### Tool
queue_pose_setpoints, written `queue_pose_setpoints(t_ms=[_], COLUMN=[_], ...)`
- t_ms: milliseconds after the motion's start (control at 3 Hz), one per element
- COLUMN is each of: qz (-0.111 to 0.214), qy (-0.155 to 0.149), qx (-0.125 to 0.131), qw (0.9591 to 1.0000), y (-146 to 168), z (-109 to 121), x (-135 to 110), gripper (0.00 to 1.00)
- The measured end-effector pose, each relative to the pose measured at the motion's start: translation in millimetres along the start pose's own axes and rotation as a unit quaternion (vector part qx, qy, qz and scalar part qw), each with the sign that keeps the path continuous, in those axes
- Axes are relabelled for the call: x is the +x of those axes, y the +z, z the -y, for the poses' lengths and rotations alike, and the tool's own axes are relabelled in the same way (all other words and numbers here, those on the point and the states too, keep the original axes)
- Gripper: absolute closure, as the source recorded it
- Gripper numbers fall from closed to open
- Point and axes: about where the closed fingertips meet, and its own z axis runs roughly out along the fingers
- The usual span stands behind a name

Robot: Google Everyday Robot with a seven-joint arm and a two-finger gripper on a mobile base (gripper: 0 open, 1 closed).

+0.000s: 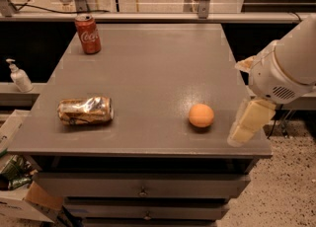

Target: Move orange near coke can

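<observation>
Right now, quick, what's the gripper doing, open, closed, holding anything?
Gripper: wide open; it hangs at the table edge, right of the orange, not touching it.

Table [158, 73] carries coke can [88, 34] at 11 o'clock, crushed can [85, 111] at 8, orange [201, 115] at 4, gripper [239, 134] beyond it at the edge.
</observation>
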Motion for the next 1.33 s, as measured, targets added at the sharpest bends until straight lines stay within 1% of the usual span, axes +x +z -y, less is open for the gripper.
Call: queue_pose_setpoints(t_ms=[333, 667, 1000, 1333], qz=[0.018, 0.025, 0.025, 0.022], qy=[0.004, 0.016, 0.027, 0.031], qx=[-0.003, -0.008, -0.021, -0.034], qw=[0.9998, 0.9995, 0.9991, 0.9987], y=[32, 55, 73, 87], z=[-1, 3, -2, -12], x=[-9, -18, -28, -35], gripper=[0.00, 0.00, 0.00, 0.18])
